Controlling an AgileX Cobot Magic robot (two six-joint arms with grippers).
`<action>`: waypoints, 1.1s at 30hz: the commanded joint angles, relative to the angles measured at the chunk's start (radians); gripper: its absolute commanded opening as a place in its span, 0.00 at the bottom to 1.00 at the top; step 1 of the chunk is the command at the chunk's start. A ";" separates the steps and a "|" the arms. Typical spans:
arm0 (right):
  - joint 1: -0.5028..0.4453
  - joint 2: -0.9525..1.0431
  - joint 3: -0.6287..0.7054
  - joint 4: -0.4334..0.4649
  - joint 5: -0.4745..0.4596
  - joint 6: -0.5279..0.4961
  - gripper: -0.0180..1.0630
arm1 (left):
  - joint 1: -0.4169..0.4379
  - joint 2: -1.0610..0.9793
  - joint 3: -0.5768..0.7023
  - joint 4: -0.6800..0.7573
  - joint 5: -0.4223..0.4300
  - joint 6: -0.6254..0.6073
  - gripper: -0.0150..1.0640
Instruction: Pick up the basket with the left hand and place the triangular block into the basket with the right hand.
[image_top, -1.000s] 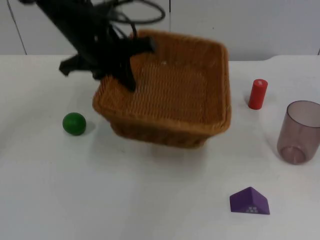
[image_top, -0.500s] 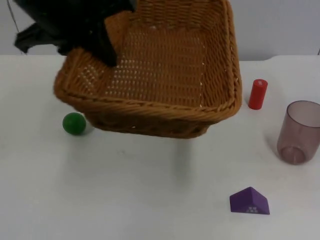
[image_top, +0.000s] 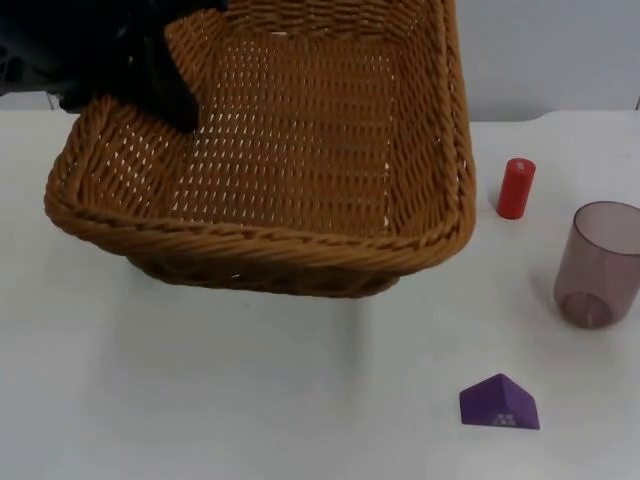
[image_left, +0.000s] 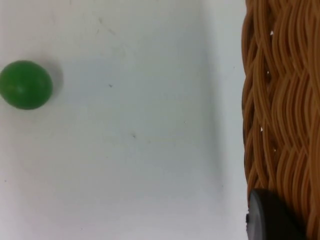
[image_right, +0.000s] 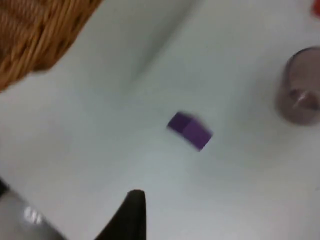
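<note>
The woven brown basket (image_top: 300, 150) hangs tilted in the air above the table's left and middle. My left gripper (image_top: 165, 95) is shut on the basket's far left rim. In the left wrist view one black fingertip (image_left: 270, 220) presses against the wicker wall (image_left: 280, 100). The purple triangular block (image_top: 498, 403) lies on the table at the front right, apart from the basket. My right gripper (image_right: 131, 215) hovers high over the table, with the purple block (image_right: 190, 131) below and ahead of it and the basket's corner (image_right: 35, 35) off to one side.
A red cylinder (image_top: 516, 187) stands upright to the right of the basket. A translucent purple cup (image_top: 598, 263) (image_right: 300, 92) stands near the right edge. A green ball (image_left: 25, 85) rests on the table beneath the basket's left side.
The left gripper has lifted the basket higher and toward the camera, so it looks larger and now hides the green ball in the top view. The block, cylinder and cup have not moved.
</note>
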 joint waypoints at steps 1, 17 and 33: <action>0.088 0.053 0.007 -0.010 0.001 -0.055 0.99 | -0.005 -0.016 -0.002 -0.022 -0.015 -0.007 0.02; 0.494 0.549 0.007 -0.337 -0.241 -0.069 0.99 | -0.005 -0.016 -0.002 -0.036 -0.017 -0.022 0.02; 0.494 0.747 0.007 -0.435 -0.443 -0.128 0.99 | 0.065 -0.016 -0.002 -0.044 -0.028 -0.051 0.02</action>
